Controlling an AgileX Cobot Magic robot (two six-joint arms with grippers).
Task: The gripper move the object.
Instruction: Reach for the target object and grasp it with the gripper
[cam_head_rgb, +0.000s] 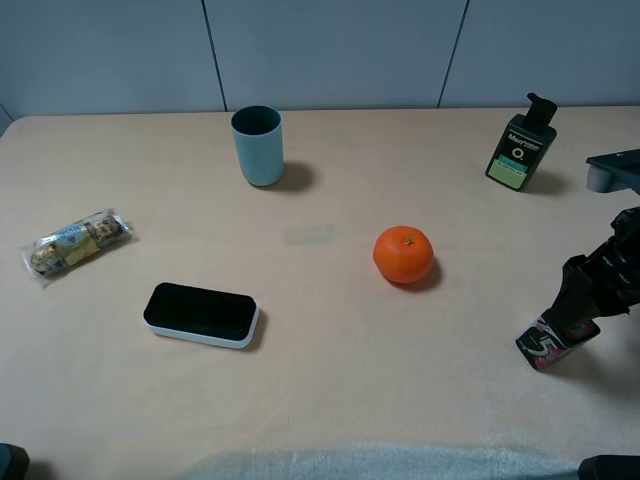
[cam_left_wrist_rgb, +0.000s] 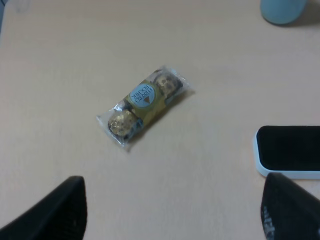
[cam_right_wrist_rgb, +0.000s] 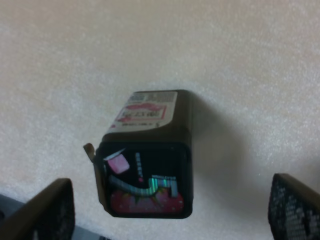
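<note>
The object, a small black box (cam_head_rgb: 545, 346) with a pink, white and teal "5" graphic, lies on the tan table (cam_head_rgb: 330, 380) at the right. My right gripper (cam_head_rgb: 574, 322) hangs just above its far end. In the right wrist view the box (cam_right_wrist_rgb: 147, 150) lies between the wide-apart fingers (cam_right_wrist_rgb: 47, 210), which are clear of it; the right gripper (cam_right_wrist_rgb: 170, 202) is open. My left gripper (cam_left_wrist_rgb: 175, 212) is open and empty, high at the near left, over bare table.
An orange (cam_head_rgb: 403, 254) sits mid-table. A teal cup (cam_head_rgb: 257, 145) stands at the back. A black-and-green pump bottle (cam_head_rgb: 520, 146) stands back right. A flat black-and-white case (cam_head_rgb: 200, 314) and a chocolate packet (cam_head_rgb: 77, 243) lie at the left, both also in the left wrist view (cam_left_wrist_rgb: 289, 151) (cam_left_wrist_rgb: 145, 106).
</note>
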